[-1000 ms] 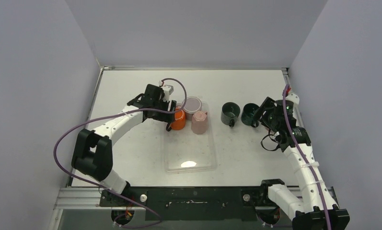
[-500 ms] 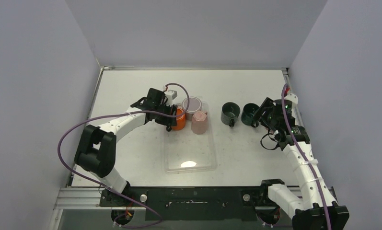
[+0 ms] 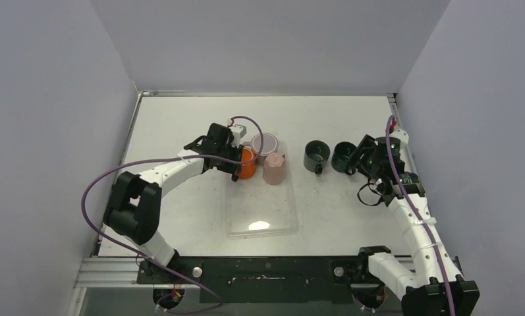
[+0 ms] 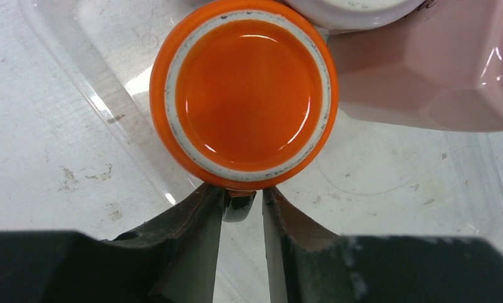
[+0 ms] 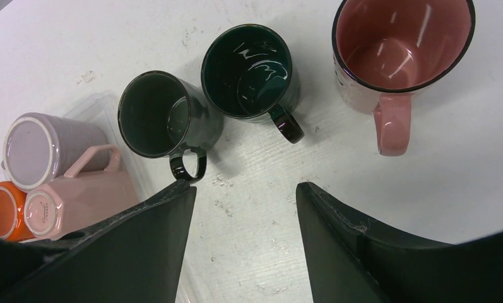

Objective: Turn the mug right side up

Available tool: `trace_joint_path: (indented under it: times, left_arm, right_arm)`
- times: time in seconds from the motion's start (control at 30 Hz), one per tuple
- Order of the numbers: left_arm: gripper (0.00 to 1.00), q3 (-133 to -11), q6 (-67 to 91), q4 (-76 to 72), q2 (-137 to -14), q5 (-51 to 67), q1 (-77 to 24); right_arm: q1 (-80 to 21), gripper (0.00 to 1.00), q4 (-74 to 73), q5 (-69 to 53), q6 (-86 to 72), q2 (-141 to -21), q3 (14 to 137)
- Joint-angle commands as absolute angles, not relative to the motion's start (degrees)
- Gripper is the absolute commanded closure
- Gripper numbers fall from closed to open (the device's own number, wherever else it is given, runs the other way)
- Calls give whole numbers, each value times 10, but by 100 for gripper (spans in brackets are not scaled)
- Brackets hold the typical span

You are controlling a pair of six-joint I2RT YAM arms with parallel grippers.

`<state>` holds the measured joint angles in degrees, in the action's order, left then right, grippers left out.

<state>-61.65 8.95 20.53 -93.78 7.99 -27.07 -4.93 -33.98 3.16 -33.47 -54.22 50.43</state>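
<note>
- Since a second ago, the left gripper (image 4: 241, 207) has been narrowed and shifted slightly toward the tray (image 3: 276, 210); its fingers are now on either side of the handle of the orange mug (image 4: 245, 95).
- The orange mug is seen base up in the tray's far left corner, just beside a pink mug (image 4: 425, 69).
- The right gripper (image 5: 243, 189) is held apart with nothing between its jaws, well right of the tray, near two dark green mugs (image 5: 163, 113).

Overhead, two wrist views; orange mug (image 3: 246, 164) shared

orange mug (image 4: 252, 101) | upside down, base up | far-left corner of clear tray (image 3: 259, 210)
</note>
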Motion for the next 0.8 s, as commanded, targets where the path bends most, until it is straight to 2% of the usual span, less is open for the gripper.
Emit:
trace_joint_path:
  times: [0.0, 0.2, 0.3, 0.43, 0.5, 0.77]
  left_arm:
    - [69, -621, 93, 184, -943, 40, -282]
    - [66, -622, 91, 180, -955, 30, -295]
    - [72, -622, 92, 174, -959, 25, -300]
    - [88, -618, 87, 164, -951, 16, -307]
    - [99, -615, 82, 160, -943, 9, -312]
    - [100, -583, 89, 163, -861, 23, -319]
  right_arm:
    - [-51, 40, -335, 40, -329, -532, 498]
    - [-51, 40, -338, 35, -329, -526, 493]
    - [-51, 40, -339, 35, -330, -520, 490]
    - [-51, 40, -344, 35, -331, -514, 490]
    - [-51, 40, -345, 35, -332, -511, 492]
    - [-51, 37, -329, -28, -329, -495, 490]
